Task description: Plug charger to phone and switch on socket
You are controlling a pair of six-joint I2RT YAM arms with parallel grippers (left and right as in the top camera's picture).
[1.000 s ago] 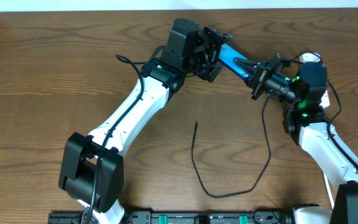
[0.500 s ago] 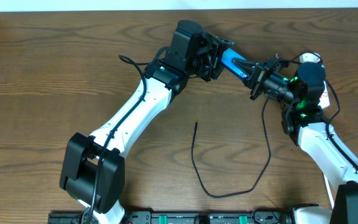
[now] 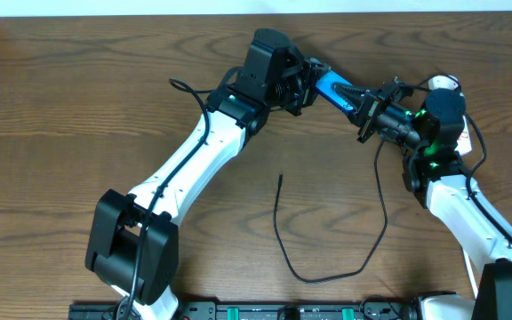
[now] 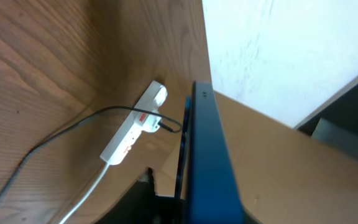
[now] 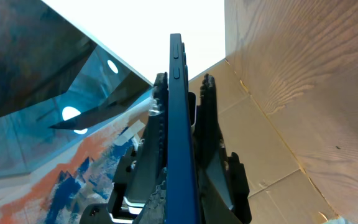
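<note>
Matt grained wooden table [image 3: 60, 116], glossy blue phone [image 3: 332, 86], smooth white plastic socket [image 4: 129, 130], matt black charger [image 3: 276, 213]

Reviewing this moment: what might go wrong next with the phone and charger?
1. The left gripper and the right gripper sit at opposite ends of the phone, held edge-on; uneven pulling may twist it or make it slip.
2. The charger lies loose on the table, its tip away from the phone, so one gripper must let go first; the remaining grip may not hold it.
</note>
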